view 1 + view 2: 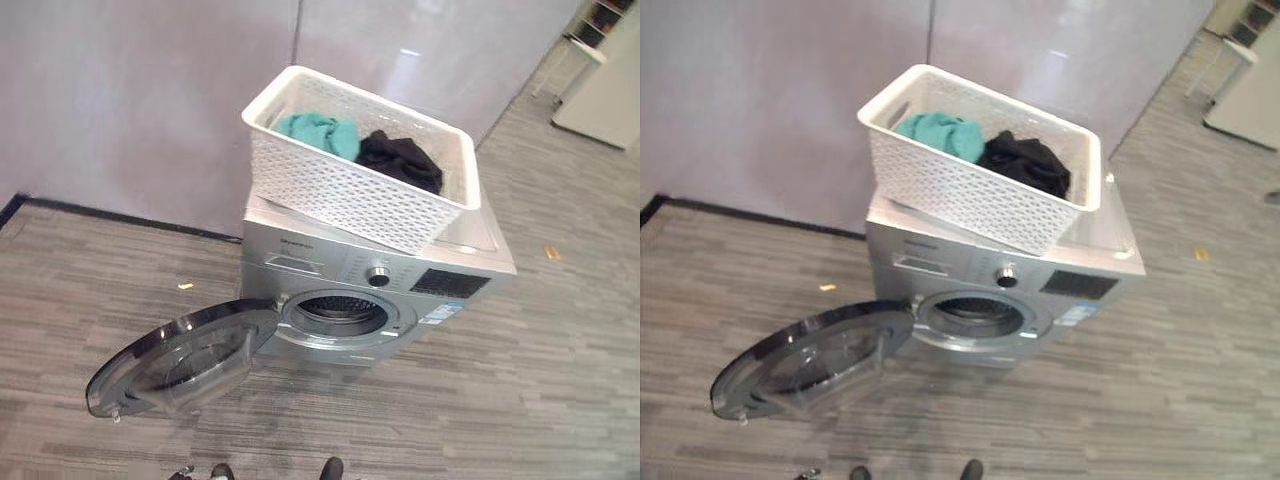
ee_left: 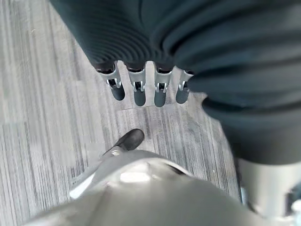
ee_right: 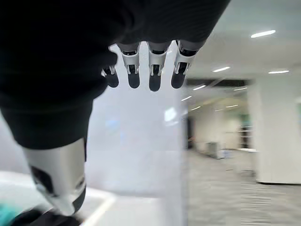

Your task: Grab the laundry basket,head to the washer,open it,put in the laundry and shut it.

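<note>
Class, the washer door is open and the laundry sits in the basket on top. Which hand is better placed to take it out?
Probably the right hand: open, raised near the basket's teal cloth. The left hand hangs over the floor.

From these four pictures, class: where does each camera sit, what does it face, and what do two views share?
Left eye: head, looking down at washer.
Right eye: beside it; both share basket, open door.
Left wrist: on left arm, facing floor; open left hand.
Right wrist: on right arm, facing wall; open right hand.
</note>
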### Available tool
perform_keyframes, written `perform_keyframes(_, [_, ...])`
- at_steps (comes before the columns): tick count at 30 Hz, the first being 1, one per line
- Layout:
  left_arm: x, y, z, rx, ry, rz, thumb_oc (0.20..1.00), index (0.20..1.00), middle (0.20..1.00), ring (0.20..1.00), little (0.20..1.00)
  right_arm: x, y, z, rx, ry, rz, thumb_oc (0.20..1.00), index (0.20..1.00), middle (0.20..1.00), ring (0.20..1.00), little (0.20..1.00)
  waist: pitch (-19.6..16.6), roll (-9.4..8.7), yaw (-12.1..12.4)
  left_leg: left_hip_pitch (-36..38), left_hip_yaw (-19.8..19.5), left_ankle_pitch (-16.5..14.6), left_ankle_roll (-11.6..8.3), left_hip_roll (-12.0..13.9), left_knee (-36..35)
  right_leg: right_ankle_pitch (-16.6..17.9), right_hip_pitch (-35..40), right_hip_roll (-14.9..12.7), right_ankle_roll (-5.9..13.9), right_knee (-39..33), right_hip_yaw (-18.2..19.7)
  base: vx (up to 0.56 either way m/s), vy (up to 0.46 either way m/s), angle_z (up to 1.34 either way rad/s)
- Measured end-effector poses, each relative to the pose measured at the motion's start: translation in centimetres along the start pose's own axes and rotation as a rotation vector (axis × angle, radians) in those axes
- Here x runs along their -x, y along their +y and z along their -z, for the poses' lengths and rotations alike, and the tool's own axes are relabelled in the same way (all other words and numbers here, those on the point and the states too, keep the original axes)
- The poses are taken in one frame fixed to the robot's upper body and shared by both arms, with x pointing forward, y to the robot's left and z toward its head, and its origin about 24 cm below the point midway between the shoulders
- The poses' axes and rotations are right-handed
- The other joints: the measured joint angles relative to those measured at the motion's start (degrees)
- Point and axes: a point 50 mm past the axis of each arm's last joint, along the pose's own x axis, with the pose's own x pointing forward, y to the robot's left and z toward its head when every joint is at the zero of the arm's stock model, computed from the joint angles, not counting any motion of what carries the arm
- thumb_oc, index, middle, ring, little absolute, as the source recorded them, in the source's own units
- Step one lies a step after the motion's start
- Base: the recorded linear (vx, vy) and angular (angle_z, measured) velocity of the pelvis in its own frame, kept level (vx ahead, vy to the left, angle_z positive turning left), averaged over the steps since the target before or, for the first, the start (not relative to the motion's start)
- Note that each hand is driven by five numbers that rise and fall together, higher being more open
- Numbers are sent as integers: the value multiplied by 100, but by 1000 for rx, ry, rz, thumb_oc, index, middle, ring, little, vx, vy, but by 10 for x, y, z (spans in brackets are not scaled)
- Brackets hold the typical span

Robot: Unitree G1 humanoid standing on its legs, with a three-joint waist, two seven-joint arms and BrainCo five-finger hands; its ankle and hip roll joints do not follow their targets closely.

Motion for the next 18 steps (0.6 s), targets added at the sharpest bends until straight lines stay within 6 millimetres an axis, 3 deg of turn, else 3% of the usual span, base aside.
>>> perform_keyframes(2, [1, 15, 4, 5, 22, -36, 1000, 1000, 1000, 1000, 1000, -20, 3, -18, -1, -60, -42, 1000, 1000, 1000, 1000, 1000, 9, -185, 275, -102, -164, 41, 11, -28, 19, 65, 13, -19, -50, -27, -82, 33, -9, 44])
perform_keyframes(4, [3, 36, 5, -6, 28, -85, 1000, 1000, 1000, 1000, 1000, -33, -10, -36, 63, -108, -90, 1000, 1000, 1000, 1000, 1000, 218, -321, 652, -212, -276, 40, 14, -40, 83, 109, 32, -13, -48, -80, -190, 15, -9, 32])
perform_keyframes(7, [3, 49, -4, -4, 19, -110, 1000, 1000, 1000, 1000, 1000, -59, -21, -43, 114, -47, -168, 1000, 1000, 1000, 1000, 1000, 375, -433, 719, -487, -484, 40, 19, -44, 182, 118, -23, -12, -43, -120, -460, 12, 0, 41])
perform_keyframes(9, [2, 45, -4, -5, 30, -93, 1000, 1000, 1000, 1000, 1000, -71, -27, -63, 186, -82, -236, 1000, 1000, 1000, 1000, 1000, 408, -487, 752, -523, -500, 43, 23, -45, 177, 120, -19, -33, -39, -178, -474, 8, 7, 9])
perform_keyframes(14, [1, 30, -1, 24, 37, -57, 1000, 1000, 1000, 1000, 1000, -75, -43, -70, 197, -71, -220, 1000, 1000, 1000, 1000, 1000, 451, -426, 669, -577, -501, 48, 31, -74, 178, 121, -40, -33, -40, -272, -452, -6, 9, 2])
perform_keyframes(16, [1, 29, 0, 19, 40, -55, 1000, 1000, 1000, 1000, 1000, -77, -40, -71, 177, -75, -218, 1000, 1000, 1000, 1000, 1000, 451, -421, 626, -572, -485, 48, 31, -74, 179, 125, -45, -32, -44, -274, -444, -22, 10, -9])
perform_keyframes(17, [1, 29, -1, 16, 42, -55, 1000, 1000, 1000, 1000, 1000, -78, -31, -72, 156, -79, -233, 1000, 1000, 1000, 1000, 1000, 471, -380, 599, -584, -466, 49, 32, -73, 178, 132, -83, -31, -55, -284, -438, -32, 17, -13])
perform_keyframes(18, [0, 26, -3, 1, 36, -45, 1000, 1000, 1000, 1000, 1000, -81, -10, -69, 130, -71, -284, 1000, 1000, 1000, 1000, 1000, 476, -302, 589, -592, -461, 53, 39, -79, 180, 148, -87, -23, -76, -323, -438, -38, 16, -15])
